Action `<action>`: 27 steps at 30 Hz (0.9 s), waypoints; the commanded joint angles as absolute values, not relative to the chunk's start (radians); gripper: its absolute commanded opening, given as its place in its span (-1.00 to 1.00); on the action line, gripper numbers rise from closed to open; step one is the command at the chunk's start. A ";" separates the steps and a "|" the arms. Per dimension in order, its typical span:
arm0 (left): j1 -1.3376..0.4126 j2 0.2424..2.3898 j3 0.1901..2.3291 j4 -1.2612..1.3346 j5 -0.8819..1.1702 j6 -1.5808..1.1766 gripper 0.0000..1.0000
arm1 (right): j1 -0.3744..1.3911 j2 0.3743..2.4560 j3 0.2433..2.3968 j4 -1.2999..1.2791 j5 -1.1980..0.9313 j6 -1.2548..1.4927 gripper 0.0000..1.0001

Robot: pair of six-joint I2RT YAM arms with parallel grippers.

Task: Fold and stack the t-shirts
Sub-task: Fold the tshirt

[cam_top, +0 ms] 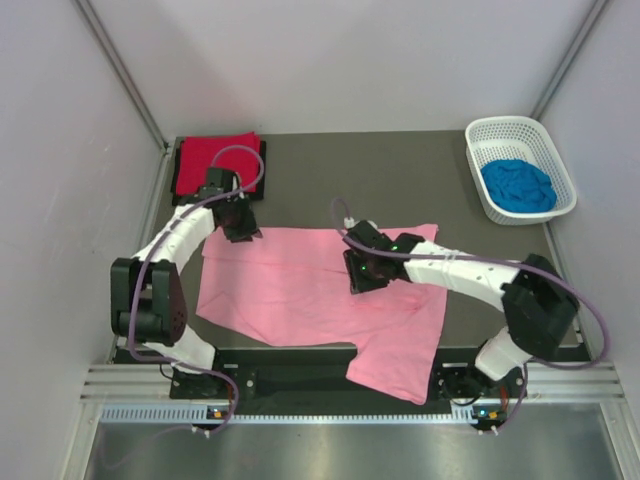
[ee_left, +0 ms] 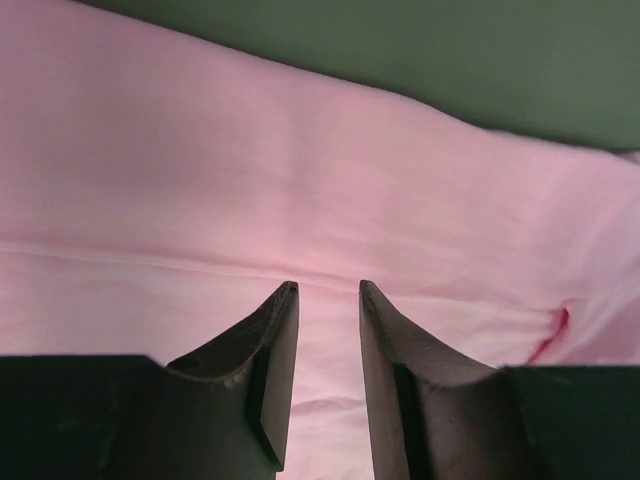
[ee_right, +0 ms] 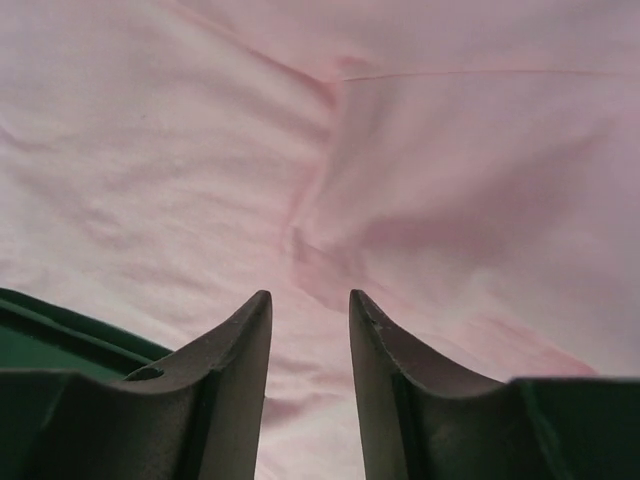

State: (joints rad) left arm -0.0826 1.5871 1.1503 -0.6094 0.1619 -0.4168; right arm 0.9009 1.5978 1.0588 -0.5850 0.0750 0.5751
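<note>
Left gripper point(ee_left: 327, 286) and right gripper point(ee_right: 309, 293) hover narrowly parted and empty, pink t-shirt point(cam_top: 290, 290) just below, so a shallow pinch could slip off.

Top external: high, looking down over the pink t-shirt point(cam_top: 300, 290).
Left wrist: close above its far-left edge.
Right wrist: close above its middle.
Shared: that shirt.

Both arms bend at the elbow and reach forward over the worktop, the left claw point(cam_top: 240, 226) pointing down at the far left and the right claw point(cam_top: 360, 273) low near the middle, each with fingers slightly apart.
</note>
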 commanded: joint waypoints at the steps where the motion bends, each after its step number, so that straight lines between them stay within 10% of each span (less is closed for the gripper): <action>1: -0.202 1.494 1.148 -0.597 0.199 -0.442 -0.29 | 0.790 1.424 0.991 -0.643 0.106 0.637 -0.27; 27: -0.788 1.604 0.916 -0.061 0.224 -0.807 -0.37 | 0.460 1.109 0.577 -0.568 0.048 0.713 -0.49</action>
State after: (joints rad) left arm -0.7673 1.5944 0.8921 -0.1398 0.2485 -0.7860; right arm 0.4686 1.1217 0.5808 -0.6285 0.0685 0.6979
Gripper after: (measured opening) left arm 0.311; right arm 0.256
